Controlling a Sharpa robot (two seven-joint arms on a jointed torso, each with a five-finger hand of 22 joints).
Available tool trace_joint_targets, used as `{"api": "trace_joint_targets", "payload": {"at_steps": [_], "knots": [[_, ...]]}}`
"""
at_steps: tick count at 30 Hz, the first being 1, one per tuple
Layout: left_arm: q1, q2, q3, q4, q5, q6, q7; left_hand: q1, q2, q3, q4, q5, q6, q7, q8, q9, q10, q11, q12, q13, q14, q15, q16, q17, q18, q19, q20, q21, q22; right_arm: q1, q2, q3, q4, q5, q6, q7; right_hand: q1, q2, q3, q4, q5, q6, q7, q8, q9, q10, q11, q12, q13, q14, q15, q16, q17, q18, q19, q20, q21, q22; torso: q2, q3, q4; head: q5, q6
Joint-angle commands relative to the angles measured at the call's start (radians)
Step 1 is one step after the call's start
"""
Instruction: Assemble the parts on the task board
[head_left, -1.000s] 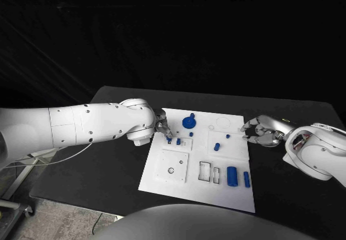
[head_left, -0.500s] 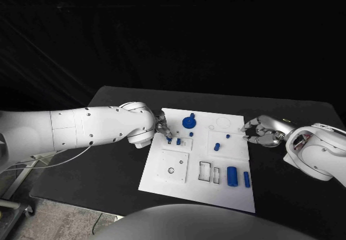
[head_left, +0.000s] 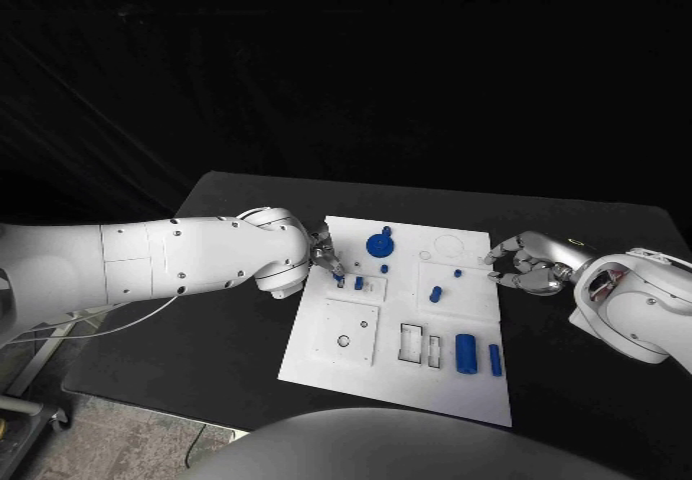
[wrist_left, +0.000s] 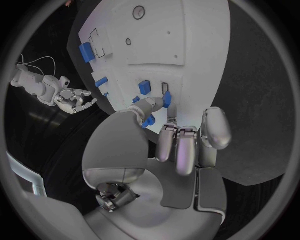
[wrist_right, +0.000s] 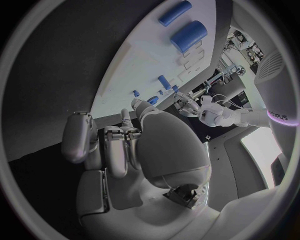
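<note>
The white task board (head_left: 329, 345) lies mid-table. My left hand (head_left: 323, 256) is at its upper left edge. Thumb and a fingertip pinch a small blue part (head_left: 340, 282) (wrist_left: 167, 99) standing on a small raised plate, beside a second small blue part (head_left: 359, 283) (wrist_left: 144, 87). The other fingers (wrist_left: 181, 147) are curled in. A round blue piece (head_left: 381, 243) sits just beyond. My right hand (head_left: 528, 266) (wrist_right: 134, 145) hovers at the board's right edge, fingers curled in on nothing.
On the board lie a blue peg (head_left: 434, 294), a tiny blue piece (head_left: 456, 272), a thick blue cylinder (head_left: 464, 352) and a slim blue bar (head_left: 493, 359). Rectangular slots (head_left: 421, 344) sit near the middle and a square plate with a hole (head_left: 343, 330) at the near left.
My left forearm has shifted slightly. Both hands and the parts stay where they were.
</note>
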Motion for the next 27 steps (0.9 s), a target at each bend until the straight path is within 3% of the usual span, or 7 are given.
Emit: {"api": "trace_joint_targets", "payload": {"at_steps": [1, 27], "knots": [[-0.002, -0.002, 0.0, 0.008, -0.004, -0.015, 0.0, 0.048, 0.039, -0.003, -0.004, -0.006, 0.026, -0.02, -0.001, -0.001, 0.007, 0.001, 0.006, 0.125, 0.077, -0.006, 0.006, 0.227, -0.017, 0.006, -0.001, 0.003, 0.151, -0.001, 0.0, 0.0, 0.0, -0.004, 0.003, 0.004, 0.001, -0.007, 0.007, -0.001, 0.004, 0.007, -0.002, 0.0, -0.001, 0.106, 0.008, -0.004, 0.26, 0.096, 0.008, -0.006, 0.252, 0.02, -0.007, -0.003, -0.004, 0.156, 0.0, 0.0, -0.0007, 0.001, 0.0], [-0.01, -0.01, -0.001, 0.017, 0.047, -0.001, 0.002, 0.058, 0.043, -0.015, 0.002, -0.058, 0.036, -0.018, -0.026, -0.023, 0.001, 0.002, 0.001, 0.117, 0.067, -0.004, 0.001, 0.213, -0.016, 0.001, 0.0, -0.008, 0.148, -0.002, -0.003, 0.0, 0.001, -0.004, 0.004, 0.003, 0.002, -0.008, 0.009, -0.003, 0.005, 0.007, -0.002, 0.0, -0.002, 0.106, 0.008, -0.004, 0.26, 0.096, 0.008, -0.007, 0.252, 0.02, -0.008, -0.003, -0.006, 0.155, 0.001, -0.0001, -0.0006, -0.001, 0.0]]}}
